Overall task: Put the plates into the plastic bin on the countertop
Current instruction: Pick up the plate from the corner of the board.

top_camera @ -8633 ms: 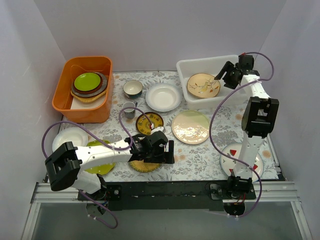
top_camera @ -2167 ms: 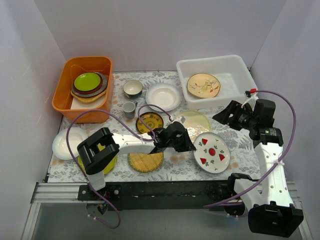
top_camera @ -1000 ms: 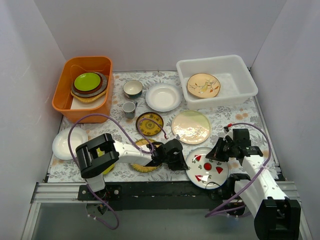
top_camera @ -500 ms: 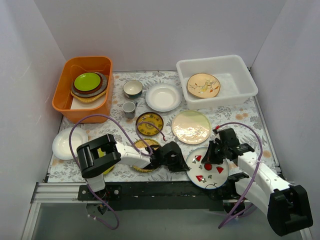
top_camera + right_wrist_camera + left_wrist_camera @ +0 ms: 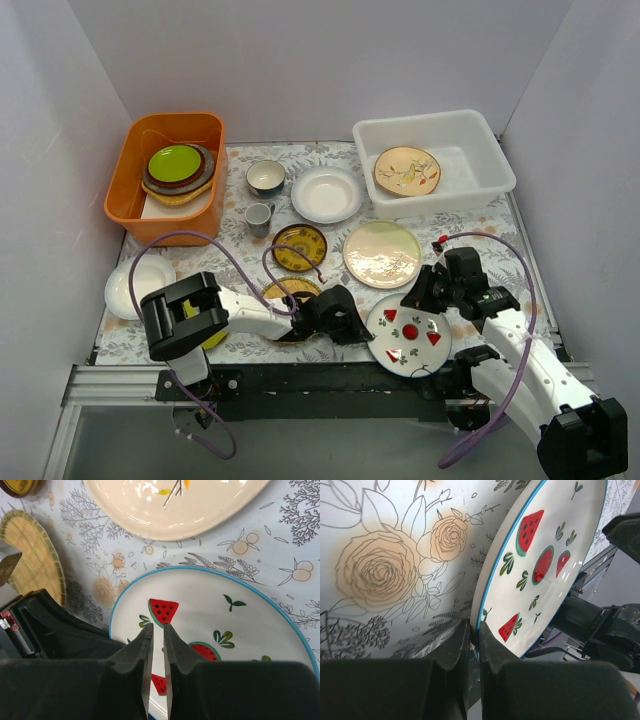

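Observation:
The white plate with red fruit [image 5: 410, 338] [image 5: 540, 550] [image 5: 235, 625] lies at the front of the countertop [image 5: 470, 240], its near edge past the table's front. My left gripper [image 5: 352, 328] [image 5: 474, 630] is shut on its left rim, which is lifted a little. My right gripper [image 5: 420, 297] [image 5: 156, 630] hovers over the plate's face, jaws a thin slit apart with nothing between them. The plastic bin [image 5: 500, 150] at the back right holds the leaf-sprig plate [image 5: 407, 170]. The glossy cream plate [image 5: 381, 253] [image 5: 175, 505] lies just behind.
A white plate [image 5: 326, 193], a small brown-and-yellow plate [image 5: 299, 247] and a woven-straw plate [image 5: 283, 292] [image 5: 30, 555] lie mid-cloth. Another white plate [image 5: 135, 280] sits at the left. The orange tub [image 5: 130, 200] holds stacked dishes. A teal bowl [image 5: 265, 177] and a grey cup [image 5: 258, 218] stand nearby.
The fruit plate has slid a little left and nearer with my left gripper. My right gripper has moved nearer over the plate, and its jaws have nearly closed.

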